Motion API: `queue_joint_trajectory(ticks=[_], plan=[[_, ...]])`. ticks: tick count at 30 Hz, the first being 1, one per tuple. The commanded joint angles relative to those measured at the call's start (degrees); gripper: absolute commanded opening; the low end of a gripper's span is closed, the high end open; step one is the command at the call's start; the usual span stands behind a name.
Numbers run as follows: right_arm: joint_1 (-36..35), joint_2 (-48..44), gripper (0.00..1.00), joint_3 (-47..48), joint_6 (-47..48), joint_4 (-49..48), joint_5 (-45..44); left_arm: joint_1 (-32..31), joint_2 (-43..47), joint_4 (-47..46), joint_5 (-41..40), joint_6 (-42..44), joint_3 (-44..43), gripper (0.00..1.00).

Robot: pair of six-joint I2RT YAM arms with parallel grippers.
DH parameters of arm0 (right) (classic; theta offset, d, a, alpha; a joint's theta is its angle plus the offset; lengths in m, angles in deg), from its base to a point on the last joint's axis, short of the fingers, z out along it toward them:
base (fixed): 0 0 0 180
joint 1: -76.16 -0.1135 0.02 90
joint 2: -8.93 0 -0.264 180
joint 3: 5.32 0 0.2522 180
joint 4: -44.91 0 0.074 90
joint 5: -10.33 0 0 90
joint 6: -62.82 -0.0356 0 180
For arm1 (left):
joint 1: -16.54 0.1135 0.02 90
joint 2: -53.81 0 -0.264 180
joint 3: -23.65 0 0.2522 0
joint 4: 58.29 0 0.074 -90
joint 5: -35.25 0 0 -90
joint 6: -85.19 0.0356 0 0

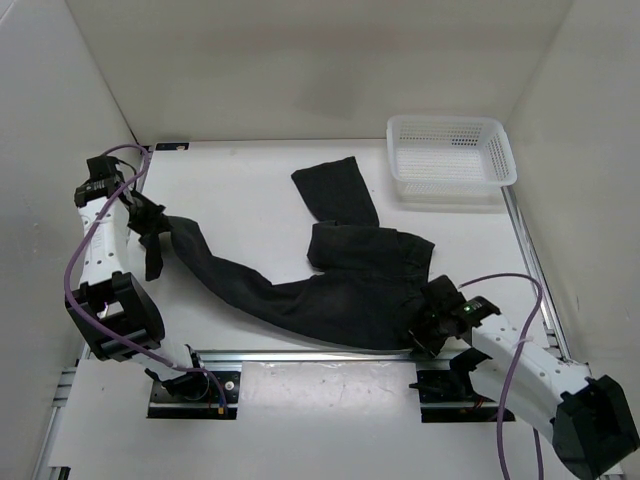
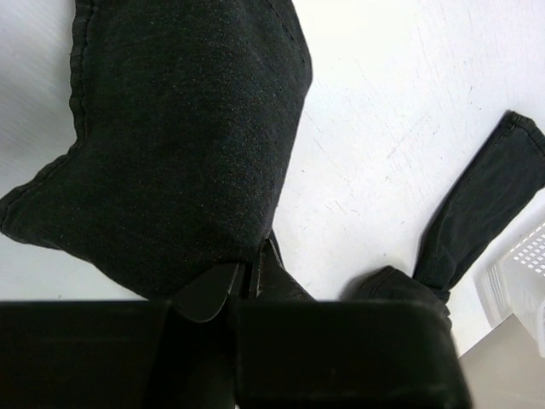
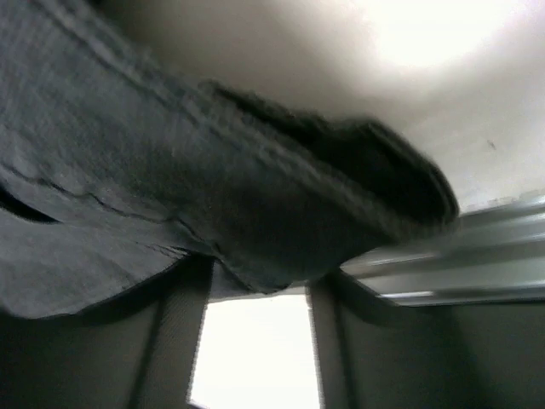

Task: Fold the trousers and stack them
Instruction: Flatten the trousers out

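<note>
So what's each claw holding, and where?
Left claw pinches the trousers near one leg's end. Right claw straddles cloth at the waist end; whether it grips, I cannot tell.

my left arm is bent back, left gripper pinched shut on the trousers; right gripper reaches low, its grip hidden under cloth.
</note>
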Motion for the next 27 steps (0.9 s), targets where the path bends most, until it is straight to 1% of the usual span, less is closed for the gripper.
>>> queue_joint_trajectory(ticks=[1, 2, 3, 5, 6, 7, 9, 10, 11, 12, 13, 14, 15, 16, 18, 19, 20, 21, 22, 23, 24, 25, 26, 27], plan=[[0.7, 2.9, 0.48, 3.7, 3.2, -8.2, -7.8, 0.3, 3.2, -0.1, 0.5, 0.6, -1.2, 0.1], [1.3, 5.6, 0.38, 4.8, 4.2, -8.2, -10.3, 0.3, 3.2, -0.1, 0.5, 0.6, -1.2, 0.1], [2.0, 7.1, 0.17, 8.3, 5.4, -8.2, -11.0, 0.3, 2.7, -0.1, 0.5, 0.6, -1.9, 0.1], [4.5, 11.4, 0.02, 12.7, 9.9, -8.2, -12.1, 0.3, 2.1, -0.1, 0.5, 1.2, -2.4, 0.1], [5.4, 12.9, 0.0, 15.4, 11.6, -8.2, -12.7, 0.3, 2.1, -0.1, 0.5, 1.2, -2.4, 0.1], [7.5, 15.3, 0.0, 21.2, 13.2, -7.6, -14.2, 0.3, 1.2, -0.1, 0.5, 1.2, -3.2, 0.1], [9.9, 17.6, 0.0, 27.6, 18.4, -7.6, -14.8, 0.3, -0.3, -0.1, 1.9, 1.7, -5.7, 0.1], [13.1, 20.6, 0.0, 31.3, 20.2, -7.6, -14.8, 0.3, -2.7, -0.1, 2.6, 1.7, -7.3, 0.1], [14.9, 22.3, 0.0, 39.8, 23.5, -7.6, -14.3, 0.3, -4.1, 0.5, 5.2, 1.7, -9.4, 0.1], [18.3, 23.9, 0.0, 44.7, 24.7, -6.5, -12.0, 0.3, -5.5, 1.2, 6.7, 1.7, -15.6, 0.1], [19.7, 27.2, 0.0, 49.9, 25.7, -5.4, -10.8, 0.3, -7.1, 2.4, 7.7, 1.7, -20.1, 0.1], [20.8, 28.5, 0.0, 55.0, 27.4, -2.8, -10.1, 0.3, -10.2, 4.6, 7.8, 2.3, -25.3, 0.1], [21.5, 29.5, 0.0, 59.9, 28.2, -1.3, -10.1, 0.3, -11.4, 6.8, 7.8, 2.3, -30.8, 0.1], [22.1, 30.1, 0.0, 68.5, 28.8, 0.1, -10.1, 0.3, -12.3, 10.1, 8.3, 2.3, -41.4, 0.1], [22.6, 30.1, 0.0, 73.7, 30.0, 2.8, -11.9, 0.9, -12.9, 11.3, 9.5, 1.7, -50.0, 0.1], [22.6, 28.0, 0.0, 74.8, 30.1, 2.8, -11.9, 0.9, -12.9, 11.3, 10.3, 1.1, -54.4, 0.1], [22.6, 26.6, 0.0, 74.0, 30.6, 3.5, -12.4, 1.7, -11.8, 10.7, 11.2, 0.6, -54.4, 0.1], [23.1, 25.0, 0.0, 72.5, 30.6, 3.5, -12.9, 1.7, -8.5, 9.5, 11.8, 0.6, -52.7, 0.1], [23.1, 21.5, 0.0, 70.4, 30.6, 3.5, -13.5, 1.7, -6.4, 8.2, 12.3, 0.1, -46.8, 0.1], [23.1, 19.6, 0.0, 65.0, 30.0, 3.5, -14.4, 1.7, -4.4, 5.5, 12.3, 0.1, -43.0, 0.1], [23.9, 17.7, 0.0, 61.9, 30.0, 4.1, -15.0, 1.7, -0.5, 4.6, 11.8, 0.1, -39.0, 0.1], [24.9, 14.0, 0.0, 58.6, 29.4, 4.1, -15.0, 1.7, 1.5, 3.8, 10.6, 0.1, -30.8, 0.1], [26.1, 12.2, 0.0, 55.2, 29.3, 4.7, -15.0, 1.7, 3.2, 3.0, 9.7, 0.1, -26.3, 0.1], [26.8, 8.8, 0.0, 48.3, 28.3, 5.4, -13.8, 1.7, 6.2, 2.2, 8.4, 0.9, -22.0, 0.1]])
